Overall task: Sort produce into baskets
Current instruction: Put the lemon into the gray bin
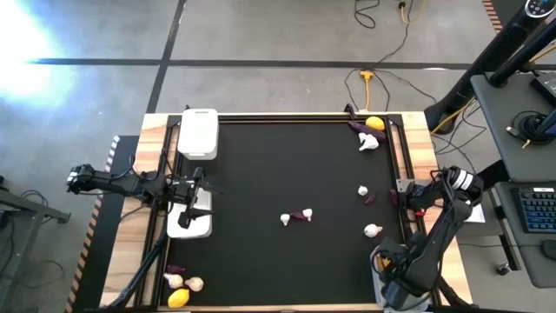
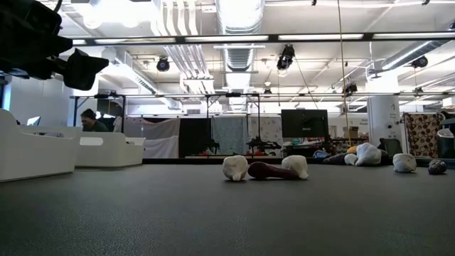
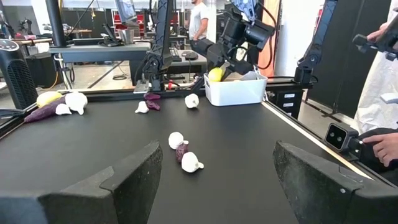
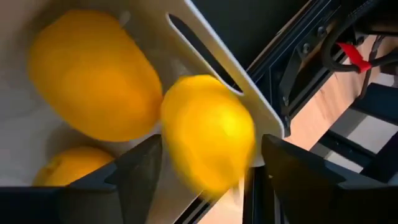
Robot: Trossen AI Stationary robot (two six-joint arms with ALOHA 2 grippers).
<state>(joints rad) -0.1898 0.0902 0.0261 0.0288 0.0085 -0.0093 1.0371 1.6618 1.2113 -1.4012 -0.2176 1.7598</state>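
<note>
1. R gripper (image 4: 211,168) hangs over the opaque white rounded-corner tub (image 3: 236,93) at the near-right corner of the table, by the R arm's base. A yellow lemon-shaped toy fruit (image 4: 208,130) sits in its gap. Can't tell if it's still pinched or already let go.
2. Key relation: the fruit is directly above the tub's inside, just within the slotted wall. Two more yellow fruits (image 4: 93,81) lie on the bottom beneath it. So a drop should land w/o any sideways shift.
3. Fruit's long axis: looks elongated, w/ one end up by the slotted wall. Can't fix it more exactly.
4. L gripper (image 3: 214,174) is wide open w/ nothing in it. It waits over the second white tub (image 1: 189,228) at the table's left edge.
5. Likely next for the R arm: the yellow lemon at the table's far-right corner. It lies on the R gripper's side and well apart from the L one, so the R arm is nearer.
6. Mid-table, a dark purple eggplant-like piece (image 2: 269,171) lies flat between two garlic bulbs. Its long axis runs left-right across the mat.
</note>
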